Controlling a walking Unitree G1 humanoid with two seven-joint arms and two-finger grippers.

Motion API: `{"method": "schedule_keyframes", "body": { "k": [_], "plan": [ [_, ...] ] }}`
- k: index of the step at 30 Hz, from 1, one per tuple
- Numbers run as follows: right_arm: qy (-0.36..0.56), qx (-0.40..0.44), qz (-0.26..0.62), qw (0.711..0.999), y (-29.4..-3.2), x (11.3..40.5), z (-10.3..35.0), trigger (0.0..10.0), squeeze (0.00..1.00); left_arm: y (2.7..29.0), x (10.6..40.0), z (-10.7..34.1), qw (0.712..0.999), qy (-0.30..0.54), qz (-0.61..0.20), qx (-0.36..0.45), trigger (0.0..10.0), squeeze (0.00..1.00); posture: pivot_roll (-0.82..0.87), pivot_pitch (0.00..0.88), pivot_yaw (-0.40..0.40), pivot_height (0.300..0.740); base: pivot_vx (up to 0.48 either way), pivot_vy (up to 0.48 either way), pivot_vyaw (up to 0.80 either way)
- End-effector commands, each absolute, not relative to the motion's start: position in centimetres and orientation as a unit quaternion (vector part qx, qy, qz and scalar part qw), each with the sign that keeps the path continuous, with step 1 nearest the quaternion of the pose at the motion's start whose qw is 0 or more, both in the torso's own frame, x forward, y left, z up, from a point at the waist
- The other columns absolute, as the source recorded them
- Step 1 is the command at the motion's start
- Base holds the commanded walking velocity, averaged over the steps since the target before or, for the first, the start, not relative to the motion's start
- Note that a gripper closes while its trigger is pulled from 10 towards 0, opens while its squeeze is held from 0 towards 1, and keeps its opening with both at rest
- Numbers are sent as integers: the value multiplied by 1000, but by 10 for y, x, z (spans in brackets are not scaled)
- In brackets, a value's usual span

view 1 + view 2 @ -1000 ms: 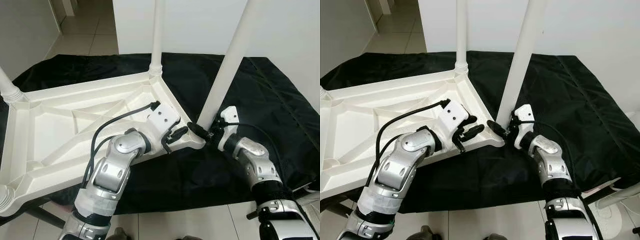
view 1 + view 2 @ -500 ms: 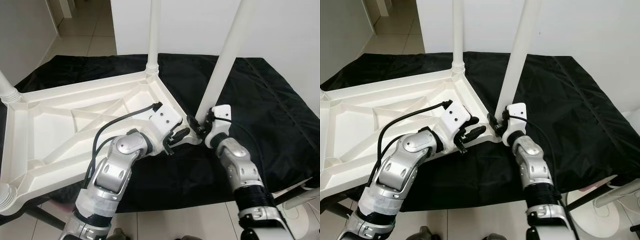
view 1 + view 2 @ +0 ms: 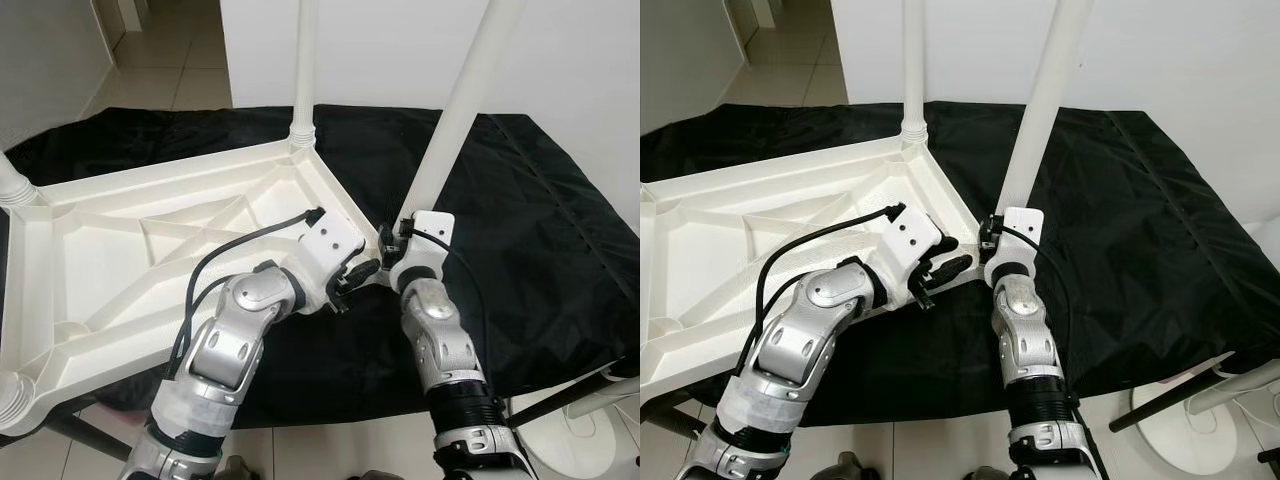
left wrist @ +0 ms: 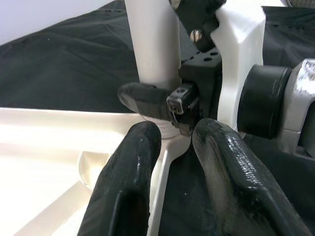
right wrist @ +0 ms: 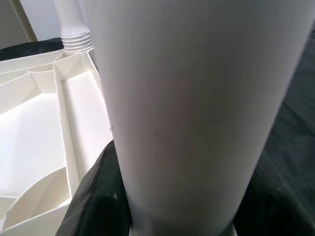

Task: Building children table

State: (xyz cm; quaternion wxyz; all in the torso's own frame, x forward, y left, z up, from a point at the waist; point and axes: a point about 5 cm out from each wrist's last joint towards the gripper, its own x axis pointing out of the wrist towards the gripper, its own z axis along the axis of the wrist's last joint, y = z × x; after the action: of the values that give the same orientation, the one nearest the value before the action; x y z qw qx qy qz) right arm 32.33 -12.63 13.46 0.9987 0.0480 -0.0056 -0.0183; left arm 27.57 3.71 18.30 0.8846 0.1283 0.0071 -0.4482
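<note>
Even, bright indoor light is filling the head views, which are staying sharp. The white tabletop (image 3: 120,250) is glaring against the black cloth (image 3: 530,220). In the right wrist view the table leg (image 5: 197,98) is looming soft and out of focus.

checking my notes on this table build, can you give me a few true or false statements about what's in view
1. The tabletop lies upside down on a black cloth. True.
2. The right gripper is closed around the base of a white leg. True.
3. That leg lies flat on the cloth. False: it stands up at the tabletop's near corner, leaning slightly.
4. The left gripper is clamped on the far corner leg. False: it sits at the near corner's edge, fingers apart.
5. The cloth is red. False: it is black.
</note>
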Motion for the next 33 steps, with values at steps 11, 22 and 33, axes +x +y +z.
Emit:
{"method": "schedule_keyframes", "body": {
  "k": [11,22,33],
  "plan": [
    [-14,62,-31,998,-134,314,137,10000,1000,39,274,183,901,7,-416,122,10000,0,-31,0,-24,740,0,0,0],
    [-29,55,57,996,-141,312,141,10000,0,39,273,183,901,5,-416,123,10000,0,-32,0,-27,740,0,0,0],
    [-36,-11,238,970,-157,314,146,10000,0,37,274,185,895,2,-428,124,10000,0,-40,0,-11,740,0,0,0]
  ]
}}
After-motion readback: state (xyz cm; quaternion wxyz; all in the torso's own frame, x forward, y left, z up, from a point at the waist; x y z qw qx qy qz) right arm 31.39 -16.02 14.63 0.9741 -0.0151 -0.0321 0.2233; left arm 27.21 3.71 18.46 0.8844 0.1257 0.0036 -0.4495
